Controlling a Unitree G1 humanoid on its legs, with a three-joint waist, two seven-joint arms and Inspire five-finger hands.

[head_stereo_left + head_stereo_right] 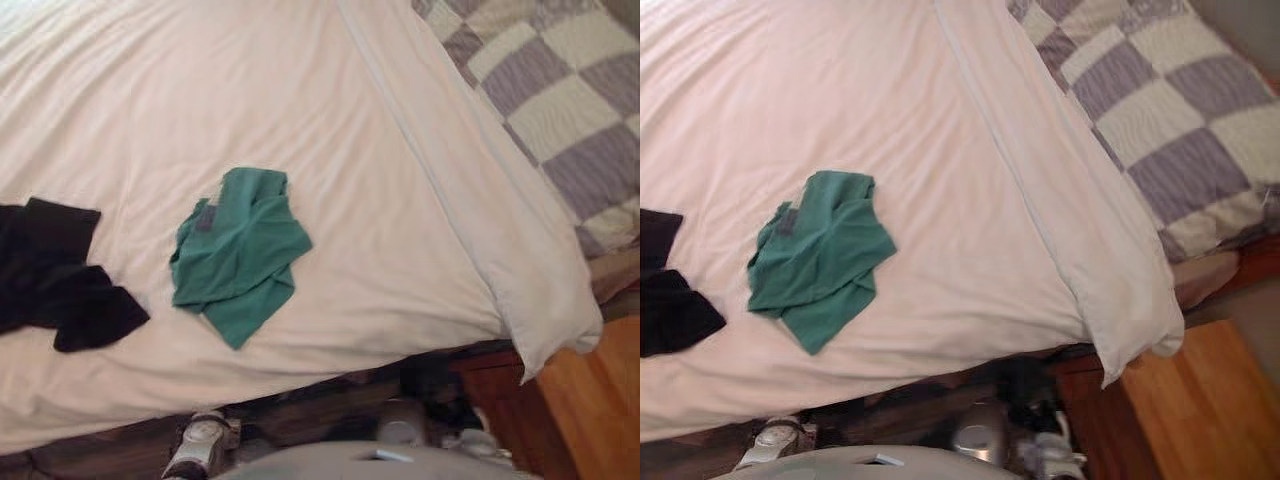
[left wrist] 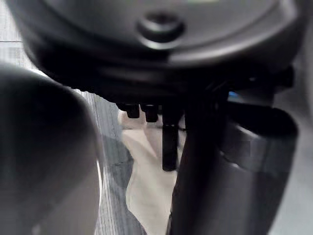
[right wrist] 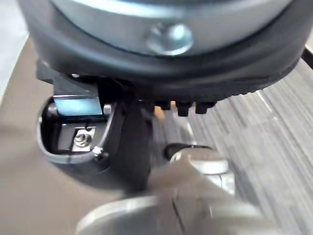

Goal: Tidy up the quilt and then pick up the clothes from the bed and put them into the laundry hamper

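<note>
Closest to me, both hands hang low beside the bed. Left hand (image 2: 146, 73) shows as a dark bulk in its own wrist camera, over a grey striped floor covering (image 2: 110, 147). I cannot tell whether it is released or clenched, and I can make out nothing in its grasp. Right hand (image 3: 220, 73) looks much the same in its wrist camera, and again I cannot tell its state.

From the head camera, the bed's near edge runs across the bottom of my view, with the dark wooden bed frame (image 1: 495, 385) under its near right corner. An orange-brown wooden furniture top lies just past that corner.

On the bed, the green garment (image 1: 238, 255) lies crumpled a little left of centre, close to the near edge. The black garment (image 1: 60, 280) lies further to the left, apart from the green one and running out of view. Both rest on the white quilt (image 1: 300, 120), which is spread fairly flat with light creases.

A thick white border (image 1: 480, 220) runs along the quilt's right side from the far edge to the near right corner, where its end droops over the bed. Beyond that border, on the far right, lies a checked pillow (image 1: 570, 110) in purple-grey and cream squares.
</note>
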